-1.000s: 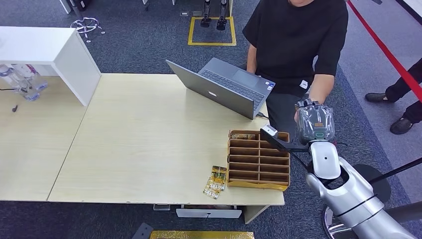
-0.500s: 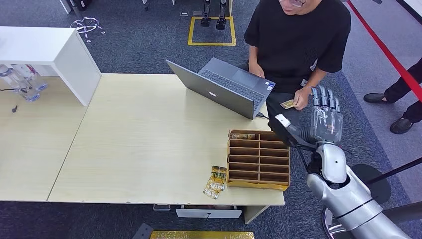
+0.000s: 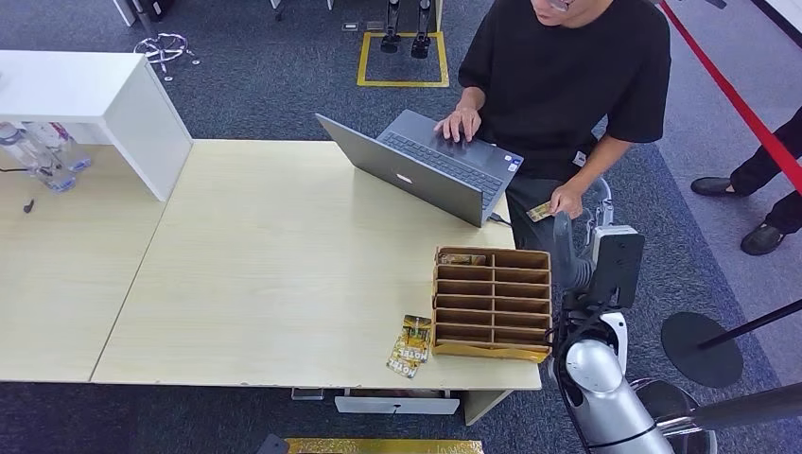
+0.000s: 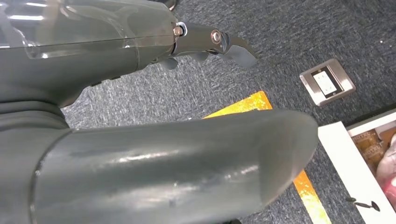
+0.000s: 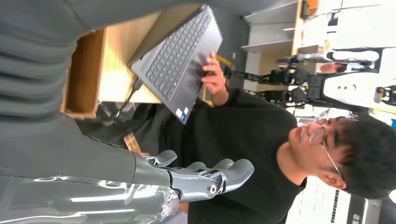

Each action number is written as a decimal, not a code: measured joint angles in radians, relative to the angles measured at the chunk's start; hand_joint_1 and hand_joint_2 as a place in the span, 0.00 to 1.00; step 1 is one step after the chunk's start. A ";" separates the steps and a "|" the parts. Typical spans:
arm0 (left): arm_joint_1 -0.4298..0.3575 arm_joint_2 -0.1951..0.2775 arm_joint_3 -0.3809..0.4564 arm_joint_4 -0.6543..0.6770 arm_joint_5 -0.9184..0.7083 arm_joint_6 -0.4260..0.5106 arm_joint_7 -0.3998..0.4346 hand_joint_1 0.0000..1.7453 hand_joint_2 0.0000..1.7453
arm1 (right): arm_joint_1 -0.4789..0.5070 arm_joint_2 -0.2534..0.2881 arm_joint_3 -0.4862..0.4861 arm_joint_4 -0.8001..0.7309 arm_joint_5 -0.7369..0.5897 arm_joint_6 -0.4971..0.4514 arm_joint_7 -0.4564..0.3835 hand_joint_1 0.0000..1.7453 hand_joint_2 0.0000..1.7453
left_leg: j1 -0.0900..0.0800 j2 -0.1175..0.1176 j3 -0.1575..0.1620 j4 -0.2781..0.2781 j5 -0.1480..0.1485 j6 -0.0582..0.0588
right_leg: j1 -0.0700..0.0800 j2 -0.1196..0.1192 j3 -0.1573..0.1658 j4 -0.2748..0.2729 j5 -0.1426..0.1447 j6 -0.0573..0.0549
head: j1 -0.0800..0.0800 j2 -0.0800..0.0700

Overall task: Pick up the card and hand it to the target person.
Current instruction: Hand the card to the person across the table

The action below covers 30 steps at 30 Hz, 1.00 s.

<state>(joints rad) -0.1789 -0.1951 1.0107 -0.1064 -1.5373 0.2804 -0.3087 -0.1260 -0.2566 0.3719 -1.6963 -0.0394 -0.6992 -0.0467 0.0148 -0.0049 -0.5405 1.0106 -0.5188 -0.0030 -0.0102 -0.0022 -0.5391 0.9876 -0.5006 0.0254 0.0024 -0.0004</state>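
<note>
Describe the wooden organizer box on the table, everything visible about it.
The wooden organizer box is a brown, wood-look tray split into two columns of narrow slots by thin dividers. It lies flat near the table's front right corner, by the right edge. A gold-patterned card lies in its top left slot; the other slots look empty. A small stack of cards rests on the table to its left. No hand touches it.

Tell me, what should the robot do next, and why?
Probably just draw the right robot hand back toward its body. The card is already in the person's hand, and the robot hand's fingers are apart with nothing in them, so the handover looks done.
</note>
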 joint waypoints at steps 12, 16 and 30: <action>0.012 0.007 0.046 0.000 0.000 0.021 -0.022 0.00 0.00 | 0.136 0.124 -0.020 -0.035 -0.025 0.000 -0.108 0.00 1.00 | 0.000 0.000 0.000 0.000 0.000 0.000 | 0.000 0.000 0.000 0.000 0.000 0.000 | 0.000 0.000; 0.017 0.008 0.061 0.000 0.000 0.025 -0.028 0.00 0.00 | 0.160 0.142 -0.016 -0.034 -0.073 0.001 -0.108 0.00 1.00 | 0.000 0.000 0.000 0.000 0.000 0.000 | 0.000 0.000 0.000 0.000 0.000 0.000 | 0.000 0.000; 0.023 0.014 0.116 0.000 0.001 0.038 -0.034 0.00 0.00 | 0.230 0.213 0.008 0.035 -0.176 0.002 -0.191 0.00 1.00 | 0.000 0.000 0.000 0.000 0.000 0.000 | 0.000 0.000 0.000 0.000 0.000 0.000 | 0.000 0.000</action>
<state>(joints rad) -0.1562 -0.1808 1.1270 -0.1064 -1.5362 0.3183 -0.3425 0.1043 -0.0435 0.3799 -1.6610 -0.2157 -0.6968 -0.2378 0.0149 -0.0049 -0.5404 1.0103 -0.5188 -0.0031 -0.0101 -0.0020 -0.5392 0.9876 -0.5008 0.0252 0.0024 -0.0004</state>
